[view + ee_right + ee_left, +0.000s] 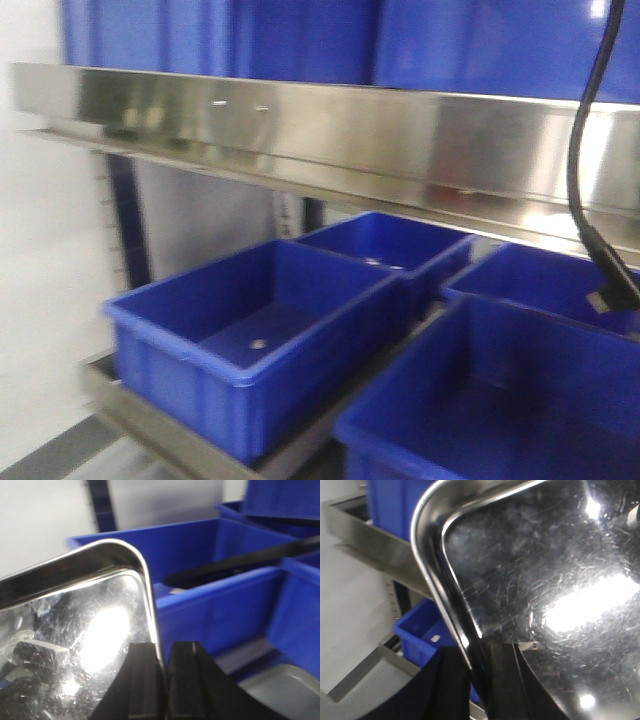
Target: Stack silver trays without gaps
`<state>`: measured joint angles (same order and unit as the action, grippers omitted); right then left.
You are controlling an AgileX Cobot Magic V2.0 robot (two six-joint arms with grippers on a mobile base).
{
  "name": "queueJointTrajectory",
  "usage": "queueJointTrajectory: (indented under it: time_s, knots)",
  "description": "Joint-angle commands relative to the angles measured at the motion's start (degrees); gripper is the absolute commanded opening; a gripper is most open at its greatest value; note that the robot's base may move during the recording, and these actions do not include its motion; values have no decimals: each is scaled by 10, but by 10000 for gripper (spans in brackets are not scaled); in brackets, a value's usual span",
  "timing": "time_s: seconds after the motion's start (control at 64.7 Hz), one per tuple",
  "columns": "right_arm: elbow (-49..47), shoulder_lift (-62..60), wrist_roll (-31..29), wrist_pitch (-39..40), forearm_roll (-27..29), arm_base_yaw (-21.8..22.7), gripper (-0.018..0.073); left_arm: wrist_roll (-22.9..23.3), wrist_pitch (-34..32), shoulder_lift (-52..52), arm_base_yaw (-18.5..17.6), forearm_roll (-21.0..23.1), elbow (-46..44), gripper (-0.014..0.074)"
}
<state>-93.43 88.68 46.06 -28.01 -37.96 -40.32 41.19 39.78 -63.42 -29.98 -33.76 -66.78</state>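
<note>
Two pinches to log: your left gripper point(481, 685) and right gripper point(164, 680) each sit clamped narrowly on the rolled rim of a silver tray point(545, 580) beside the blue bins point(215, 610), presumably to keep it level for gap-free nesting.

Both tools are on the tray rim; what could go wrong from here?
The left tool and right tool each pinch only polished rim near a silver tray corner, so it may slip or pivot. The blue bin wall sits close beside the right tool; a swing could snag it.
</note>
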Motion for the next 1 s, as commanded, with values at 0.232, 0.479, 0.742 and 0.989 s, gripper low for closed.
queueJointTrajectory:
  time_s: [0.232, 0.479, 0.742, 0.989]
  knots:
    - [-3, 3, 14, 70, 27, -14, -55, -15, -92, -4, -16, 11, -4, -16]
    - [-3, 3, 14, 87, 27, -15, -55, -15, -92, -4, -16, 11, -4, -16]
    - [-3, 3, 14, 95, 27, -15, -55, -15, -92, -4, -16, 11, -4, -16]
    - [-3, 3, 14, 72, 27, -15, -55, -15, -92, -4, -16, 11, -4, -16]
